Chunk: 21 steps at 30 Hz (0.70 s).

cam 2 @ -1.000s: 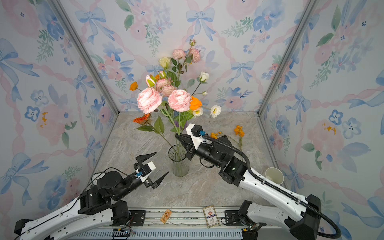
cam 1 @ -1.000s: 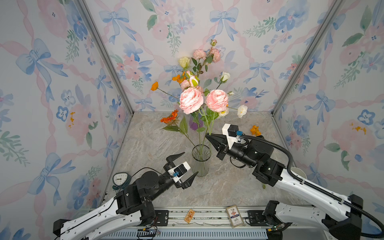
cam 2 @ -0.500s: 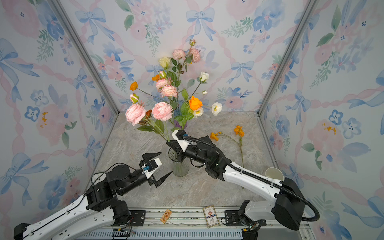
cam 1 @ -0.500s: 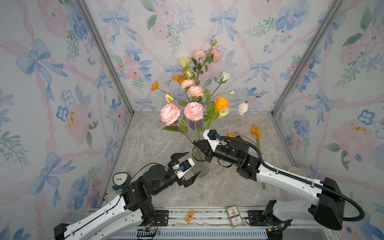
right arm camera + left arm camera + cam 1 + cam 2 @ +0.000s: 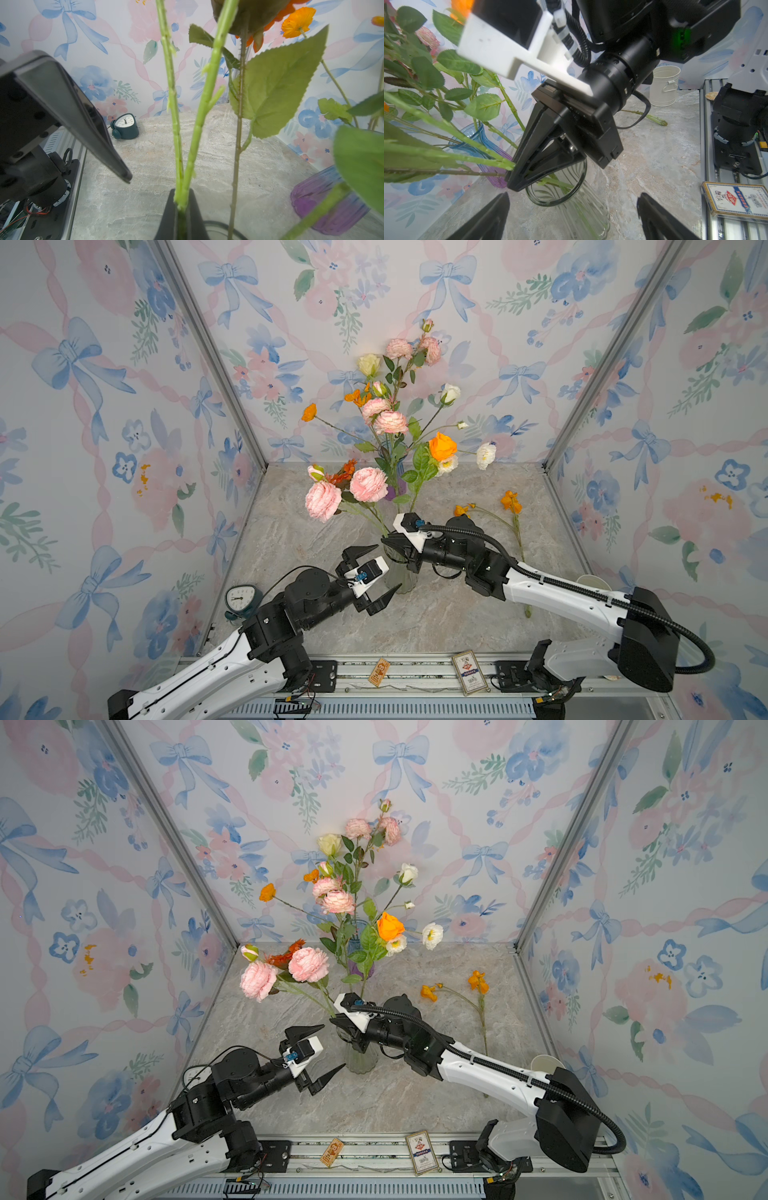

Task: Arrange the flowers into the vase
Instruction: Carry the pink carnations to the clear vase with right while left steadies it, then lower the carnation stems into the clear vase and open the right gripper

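A clear ribbed glass vase [image 5: 402,578] [image 5: 360,1060] stands mid-table. My right gripper [image 5: 384,540] [image 5: 332,1020] hangs over its mouth, shut on the green stems [image 5: 187,145] of two pink roses [image 5: 368,484] [image 5: 308,964]. The blooms lean out to the left. In the left wrist view the stem ends [image 5: 550,181] reach into the vase rim [image 5: 579,187]. A thin-stemmed orange gerbera [image 5: 343,472] rises beside them. My left gripper [image 5: 388,566] [image 5: 334,1045] [image 5: 573,195] is open just left of the vase, holding nothing. One orange poppy [image 5: 511,504] lies on the table at right.
A blue-purple vase [image 5: 390,492] [image 5: 324,207] at the back holds several flowers. A small clock [image 5: 241,599] sits at the left wall and a white cup [image 5: 592,580] at the right. A card box [image 5: 469,672] and a ticket [image 5: 379,672] lie on the front rail.
My right gripper came down and leftward with the pink roses, which now lean low to the left over the vase. My left gripper stayed about where it was, still open.
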Each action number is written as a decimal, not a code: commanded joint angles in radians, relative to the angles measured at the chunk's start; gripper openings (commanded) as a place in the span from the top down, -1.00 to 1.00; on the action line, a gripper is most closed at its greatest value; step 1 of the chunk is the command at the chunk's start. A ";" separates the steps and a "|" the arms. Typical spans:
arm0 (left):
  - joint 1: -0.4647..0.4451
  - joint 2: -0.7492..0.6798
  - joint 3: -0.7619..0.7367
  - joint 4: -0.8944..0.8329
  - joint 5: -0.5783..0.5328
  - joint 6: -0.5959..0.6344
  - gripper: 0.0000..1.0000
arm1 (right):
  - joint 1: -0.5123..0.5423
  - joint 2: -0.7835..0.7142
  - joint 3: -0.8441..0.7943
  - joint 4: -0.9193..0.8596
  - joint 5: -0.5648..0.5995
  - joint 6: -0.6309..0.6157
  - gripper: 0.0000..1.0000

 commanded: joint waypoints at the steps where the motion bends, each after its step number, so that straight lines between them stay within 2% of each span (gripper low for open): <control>1: 0.010 0.008 0.006 0.010 0.018 -0.016 -0.96 | 0.000 0.010 -0.029 -0.017 -0.003 -0.022 1.00; 7: 0.015 0.011 0.004 0.012 0.028 -0.014 -0.96 | -0.002 0.003 -0.078 -0.004 0.027 -0.022 1.00; 11: 0.017 0.012 0.003 0.014 0.062 -0.013 -0.96 | -0.007 0.003 -0.082 -0.006 0.028 -0.018 0.90; 17: 0.020 0.024 0.003 0.017 0.125 -0.011 -0.96 | -0.012 -0.006 -0.098 0.006 0.033 -0.011 0.62; 21: 0.023 0.020 0.003 0.017 0.129 -0.007 -0.96 | -0.015 -0.009 -0.091 0.001 0.033 -0.009 0.50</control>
